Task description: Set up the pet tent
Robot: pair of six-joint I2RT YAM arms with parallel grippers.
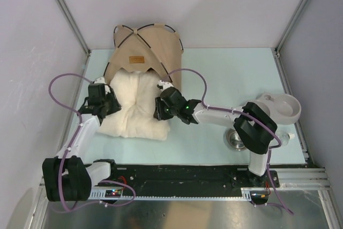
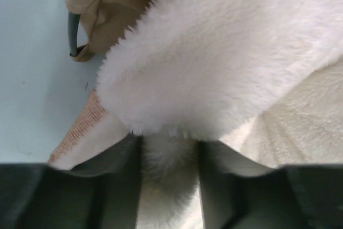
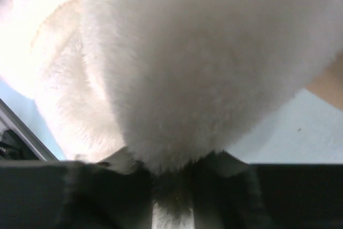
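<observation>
The pet tent (image 1: pixel 144 44) lies at the back of the table, tan canvas with thin black poles and a small brown label. A fluffy cream pillow (image 1: pixel 134 105) lies in front of it, its far edge at the tent's doorway. My left gripper (image 1: pixel 111 100) is at the pillow's left edge, shut on a tuft of the pillow (image 2: pixel 225 63). Tan tent fabric (image 2: pixel 115 4) and a dark pole end (image 2: pixel 73 33) show beside it. My right gripper (image 1: pixel 159 105) is at the pillow's right edge, shut on the pillow (image 3: pixel 203 63), whose fluff fills the gap between the fingers.
A white round holder (image 1: pixel 281 108) and a small metal bowl (image 1: pixel 234 139) stand at the right, by the right arm's base. Metal frame posts (image 1: pixel 67 12) rise at the back corners. The black base rail (image 1: pixel 182 175) runs along the near edge.
</observation>
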